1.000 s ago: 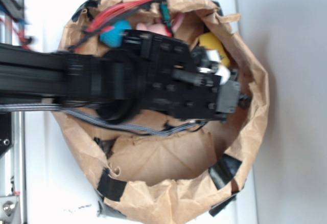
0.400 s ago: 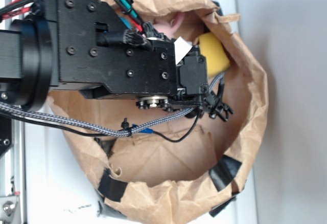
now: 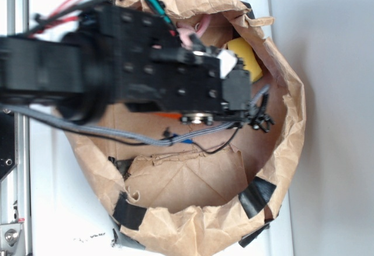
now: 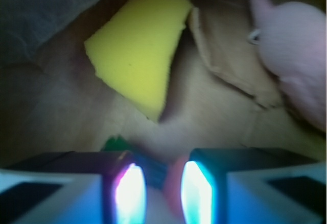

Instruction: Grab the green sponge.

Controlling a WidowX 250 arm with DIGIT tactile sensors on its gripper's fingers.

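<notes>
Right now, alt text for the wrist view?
A yellow wedge-shaped foam sponge lies on crumpled brown paper ahead of the tool, whose two fingers stand slightly apart with something orange between them. A pink soft toy sits at upper right.

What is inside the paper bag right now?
Inside the paper bag: the yellow-looking green sponge, a pink soft toy, and something orange with a green tip between the tool fingers. The arm covers much of the bag floor.

Crumpled brown paper bag (image 3: 292, 127), pink soft toy (image 4: 294, 55) inside
</notes>
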